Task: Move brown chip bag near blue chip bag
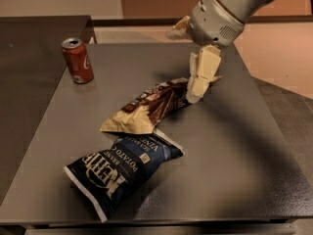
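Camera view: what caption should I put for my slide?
Gripper at one end of the brown chip bag, which lies beside the blue chip bag on the gray table.

Looks like a robot test lab tbh: plain dark bench (234, 146), soda can (77, 60), end effector (195, 93) over the bench's far side.

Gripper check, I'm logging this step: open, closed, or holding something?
Gripper: at the far end of the brown chip bag; it is open and not holding anything.
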{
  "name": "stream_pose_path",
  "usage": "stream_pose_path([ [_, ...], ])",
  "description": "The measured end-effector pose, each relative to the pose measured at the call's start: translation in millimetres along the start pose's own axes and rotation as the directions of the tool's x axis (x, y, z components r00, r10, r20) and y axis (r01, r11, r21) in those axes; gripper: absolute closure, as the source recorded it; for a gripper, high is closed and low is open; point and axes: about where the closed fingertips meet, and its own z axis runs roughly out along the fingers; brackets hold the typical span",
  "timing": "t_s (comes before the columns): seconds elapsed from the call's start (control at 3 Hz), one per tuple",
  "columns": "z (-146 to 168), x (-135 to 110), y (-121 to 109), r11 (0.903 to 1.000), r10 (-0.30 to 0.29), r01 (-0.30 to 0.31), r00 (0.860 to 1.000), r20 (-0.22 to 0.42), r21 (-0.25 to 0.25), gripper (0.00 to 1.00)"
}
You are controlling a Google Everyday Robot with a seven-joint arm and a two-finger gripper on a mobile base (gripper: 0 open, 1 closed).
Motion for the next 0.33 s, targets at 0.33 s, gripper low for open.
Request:
stream_pose_path([
  [0.33,0.0,0.0,0.0,1.0,0.0,0.0,1.0,0.0,0.0,0.0],
])
